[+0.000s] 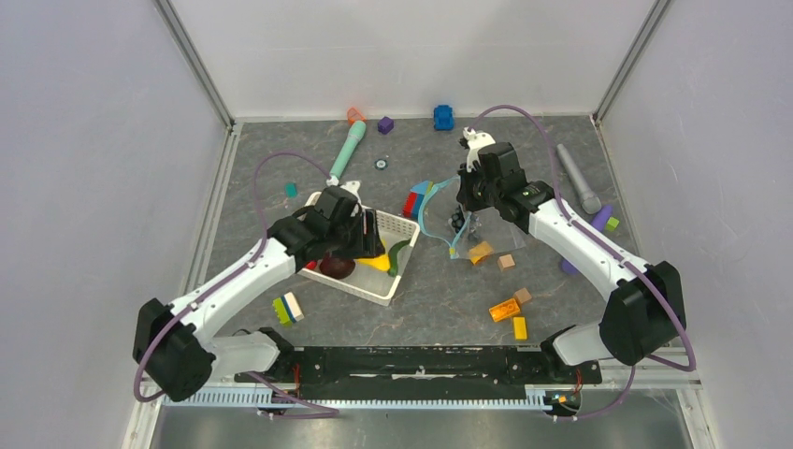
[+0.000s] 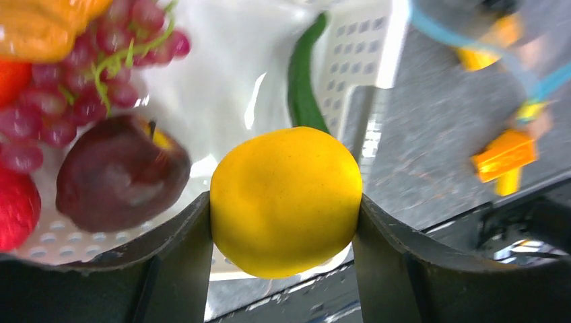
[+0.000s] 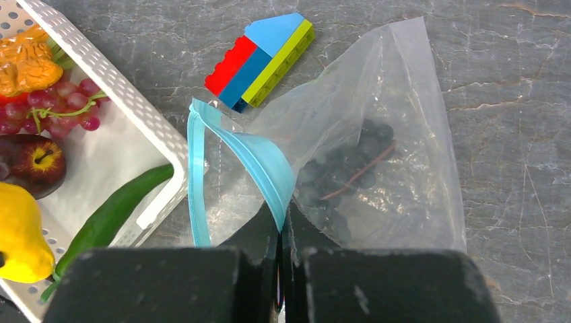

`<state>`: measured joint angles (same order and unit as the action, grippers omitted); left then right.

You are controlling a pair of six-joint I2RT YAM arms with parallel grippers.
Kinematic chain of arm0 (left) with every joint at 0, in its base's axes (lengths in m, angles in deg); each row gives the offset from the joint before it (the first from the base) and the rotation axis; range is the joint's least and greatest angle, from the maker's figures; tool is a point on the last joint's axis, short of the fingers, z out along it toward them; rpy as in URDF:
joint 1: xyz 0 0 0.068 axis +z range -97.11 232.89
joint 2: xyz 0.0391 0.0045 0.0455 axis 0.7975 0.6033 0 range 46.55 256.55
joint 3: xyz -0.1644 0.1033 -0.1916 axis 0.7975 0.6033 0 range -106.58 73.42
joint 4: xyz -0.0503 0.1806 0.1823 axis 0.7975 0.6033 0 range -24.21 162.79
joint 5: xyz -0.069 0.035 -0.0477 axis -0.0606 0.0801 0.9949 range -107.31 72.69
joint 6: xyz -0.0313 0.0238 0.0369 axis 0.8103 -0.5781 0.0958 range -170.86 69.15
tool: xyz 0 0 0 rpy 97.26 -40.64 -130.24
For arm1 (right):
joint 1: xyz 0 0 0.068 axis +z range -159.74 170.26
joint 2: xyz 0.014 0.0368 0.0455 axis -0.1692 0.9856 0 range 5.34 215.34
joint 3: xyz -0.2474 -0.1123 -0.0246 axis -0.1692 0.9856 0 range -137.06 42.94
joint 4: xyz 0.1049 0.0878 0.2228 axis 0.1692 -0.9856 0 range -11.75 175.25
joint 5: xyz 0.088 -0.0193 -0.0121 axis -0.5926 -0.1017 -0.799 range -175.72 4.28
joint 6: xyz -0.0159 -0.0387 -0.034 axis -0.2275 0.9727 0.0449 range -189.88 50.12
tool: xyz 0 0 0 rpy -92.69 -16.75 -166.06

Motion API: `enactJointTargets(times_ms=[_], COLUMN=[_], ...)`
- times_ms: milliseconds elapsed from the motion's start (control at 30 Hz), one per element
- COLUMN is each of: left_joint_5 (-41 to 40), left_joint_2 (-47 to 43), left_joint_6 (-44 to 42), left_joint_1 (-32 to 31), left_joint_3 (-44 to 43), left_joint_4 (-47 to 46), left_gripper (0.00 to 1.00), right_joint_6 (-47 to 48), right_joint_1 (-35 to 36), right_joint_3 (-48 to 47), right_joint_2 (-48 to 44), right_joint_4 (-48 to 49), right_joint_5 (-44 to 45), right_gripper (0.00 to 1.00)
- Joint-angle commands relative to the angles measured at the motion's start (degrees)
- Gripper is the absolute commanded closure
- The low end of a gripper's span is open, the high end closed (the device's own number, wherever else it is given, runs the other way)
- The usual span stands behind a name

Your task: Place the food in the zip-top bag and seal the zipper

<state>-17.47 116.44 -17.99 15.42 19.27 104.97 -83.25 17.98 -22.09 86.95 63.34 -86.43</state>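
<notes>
My left gripper (image 2: 283, 219) is shut on a round yellow toy fruit (image 2: 286, 195), held over the near edge of the white mesh basket (image 2: 367, 47). Red grapes (image 2: 74, 94), a dark maroon apple (image 2: 118, 178), a green pod (image 2: 303, 81) and an orange piece (image 2: 40, 27) lie in the basket. My right gripper (image 3: 281, 225) is shut on the light-blue zipper (image 3: 259, 158) of the clear zip-top bag (image 3: 411, 128). It holds the mouth open toward the basket (image 3: 124, 94). Dark grapes (image 3: 357, 161) lie inside the bag. From above, the bag (image 1: 447, 224) hangs beside the basket (image 1: 400, 281).
A stack of red, blue and green building bricks (image 3: 259, 60) lies by the bag's mouth. Wooden and orange blocks (image 1: 510, 304) are scattered at the front right. A teal marker-shaped toy (image 1: 348, 150) lies behind the basket, a grey one (image 1: 578, 178) at the right.
</notes>
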Motion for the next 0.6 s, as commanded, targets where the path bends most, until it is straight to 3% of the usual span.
enactJointTargets(times_ms=[0,133,400,567], left_joint_5=[3.77,9.04,8.95,11.52], left_joint_2=[-2.76,1.03,11.11,12.41], left_joint_6=[-1.69,0.45,2.03,2.5], left_joint_1=[-0.01,-0.05,-0.32,-0.96], left_joint_3=[-1.45,-1.52,-7.17,-7.9], left_joint_4=[-20.05,-36.76,-45.52,-50.84], left_gripper=[0.8,0.79,0.87,0.89], right_joint_6=[-0.37,-1.88,-6.76,-9.29], right_joint_1=[-0.08,-0.08,-0.13,-0.15], right_joint_3=[-2.89,-3.42,-4.08,-4.24], right_joint_2=[-1.33,-1.77,-3.08,-3.5], right_joint_4=[1.02,1.35,3.07,4.12], right_joint_5=[-2.64,-5.22,-7.66,-8.26], right_gripper=[1.0,1.0,1.0,1.0])
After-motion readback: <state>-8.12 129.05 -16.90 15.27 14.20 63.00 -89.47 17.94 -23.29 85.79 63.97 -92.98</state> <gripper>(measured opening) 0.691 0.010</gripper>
